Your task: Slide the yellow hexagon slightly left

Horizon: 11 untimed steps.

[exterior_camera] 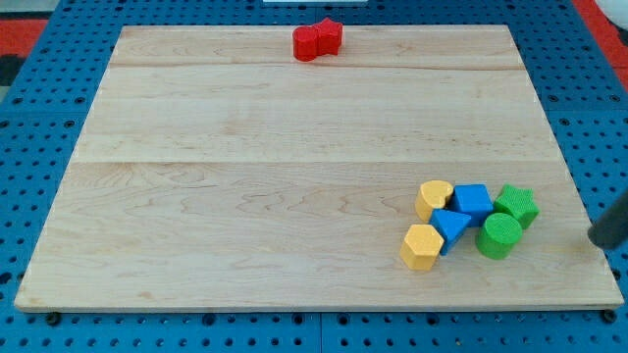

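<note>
the yellow hexagon (422, 246) sits near the board's bottom right corner, touching a blue triangle (450, 227). my tip (595, 238), a bare rod with no claw, waits by the right edge. the block looks light, rigid and slippery; push its right face.

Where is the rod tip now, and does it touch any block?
My tip: at the view's right edge, right of the green cylinder, apart from it, touching no block; the yellow hexagon is untouched.
</note>
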Motion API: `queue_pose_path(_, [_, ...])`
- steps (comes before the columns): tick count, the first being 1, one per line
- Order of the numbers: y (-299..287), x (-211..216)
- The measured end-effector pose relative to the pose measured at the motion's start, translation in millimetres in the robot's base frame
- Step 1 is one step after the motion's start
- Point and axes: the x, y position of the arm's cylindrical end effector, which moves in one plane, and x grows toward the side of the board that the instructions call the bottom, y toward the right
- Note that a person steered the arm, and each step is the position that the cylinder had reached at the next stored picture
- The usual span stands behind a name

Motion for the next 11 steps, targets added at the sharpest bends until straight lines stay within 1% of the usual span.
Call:
queue_pose_path(1, [-47,-16])
queue_pose_path(2, [-95,-16])
queue_pose_path(3, [-72,-13])
queue_pose_path(4, [-16,13])
queue_pose_path(5, [-52,53])
queue_pose_path(6, [-120,62])
queue_pose_path(7, [-138,22])
queue_pose_path(8, [-169,12])
queue_pose_path(9, [-185,22])
queue_pose_path(10, [-171,30])
queue_pose_path(11, [-209,48])
